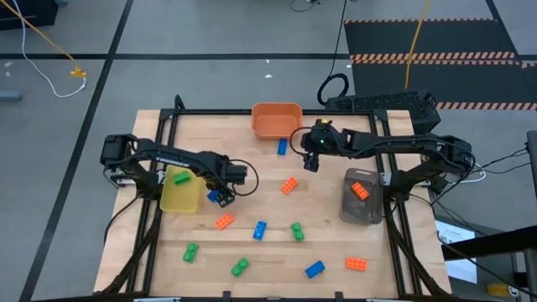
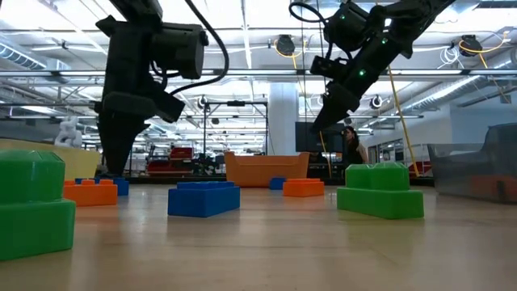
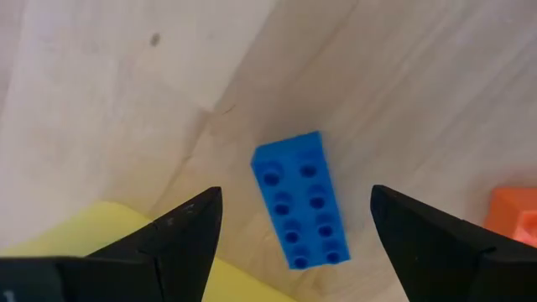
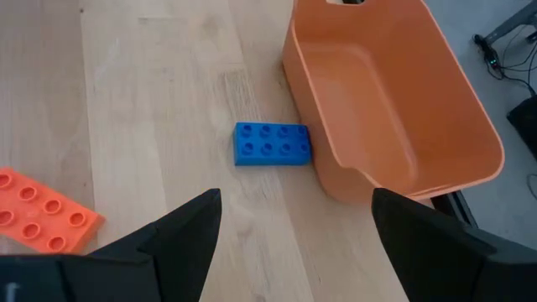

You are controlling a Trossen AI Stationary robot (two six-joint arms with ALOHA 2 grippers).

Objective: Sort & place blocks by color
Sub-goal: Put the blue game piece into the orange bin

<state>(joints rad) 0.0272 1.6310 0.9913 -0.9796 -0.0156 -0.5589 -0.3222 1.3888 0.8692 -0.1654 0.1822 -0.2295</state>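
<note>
My left gripper point(image 1: 220, 195) hangs open over a blue block point(image 3: 300, 201) that lies flat on the wood, studs up, beside the yellow bin point(image 1: 180, 195). In the left wrist view its fingers stand on either side of that block, without touching it. My right gripper point(image 1: 312, 161) is open and raised above the table near the orange bin point(image 1: 276, 118). A second blue block point(image 4: 273, 143) lies ahead of it, next to that bin's wall point(image 4: 336, 168). An orange block point(image 4: 46, 211) rests nearby. Other blue, green and orange blocks lie scattered on the table.
The yellow bin holds a green block point(image 1: 179, 177); the grey bin point(image 1: 362, 205) at the right holds an orange one point(image 1: 359, 190). Loose blocks lie across the near half: orange point(image 1: 224, 221), blue point(image 1: 260, 229), green point(image 1: 297, 231), green point(image 1: 190, 252), green, blue point(image 1: 315, 268), orange point(image 1: 356, 263).
</note>
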